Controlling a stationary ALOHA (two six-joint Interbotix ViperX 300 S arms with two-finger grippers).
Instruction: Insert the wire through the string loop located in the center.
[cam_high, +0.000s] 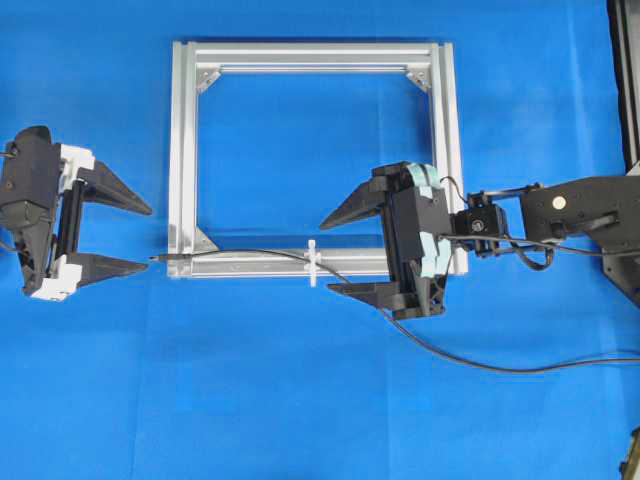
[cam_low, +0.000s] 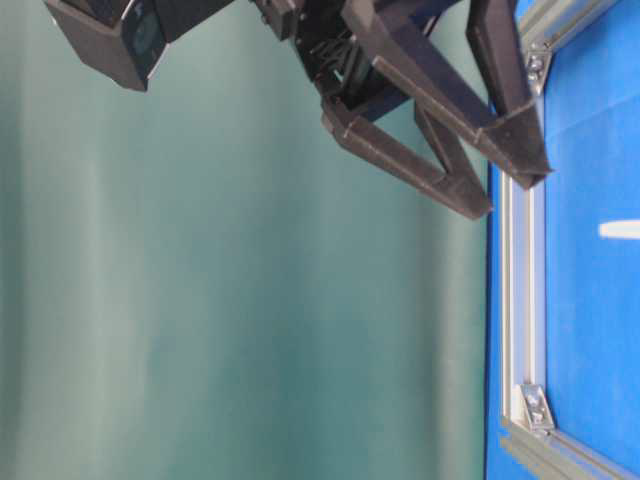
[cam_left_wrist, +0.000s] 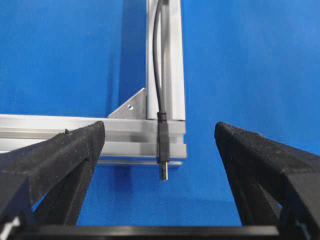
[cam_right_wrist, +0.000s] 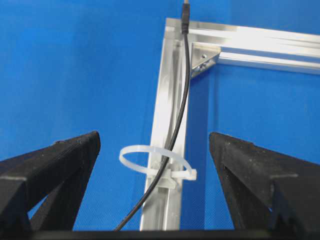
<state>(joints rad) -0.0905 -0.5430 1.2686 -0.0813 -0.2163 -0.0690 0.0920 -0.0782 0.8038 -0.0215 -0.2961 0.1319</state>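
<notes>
We see a square silver frame (cam_high: 180, 150) lying flat on the blue surface (cam_high: 300, 400), and the wire (cam_high: 250, 254) runs along its bar at the six o'clock side in the overhead view. The wire's plug tip (cam_high: 158, 259) pokes just past the frame's corner at seven o'clock, while the rest of the cable trails off toward four o'clock across the surface. The white string loop (cam_high: 313, 264) stands on the middle of that same bar, and in the right wrist view we see the wire (cam_right_wrist: 170, 150) passing through the loop (cam_right_wrist: 150, 160), which stands upright around the bar. The left gripper (cam_high: 128, 238) sits at nine o'clock, just beyond the plug tip, with its jaws spread wide and holding nothing; in its own wrist view the plug (cam_left_wrist: 163, 150) lies between the two open jaws, apart from both. The right gripper (cam_high: 338, 255) hovers at the four o'clock part of the frame, just beside the loop, its jaws likewise spread wide and empty, one on each side of the bar. A metal bracket (cam_high: 203, 240) fills the frame's corner near the plug.
</notes>
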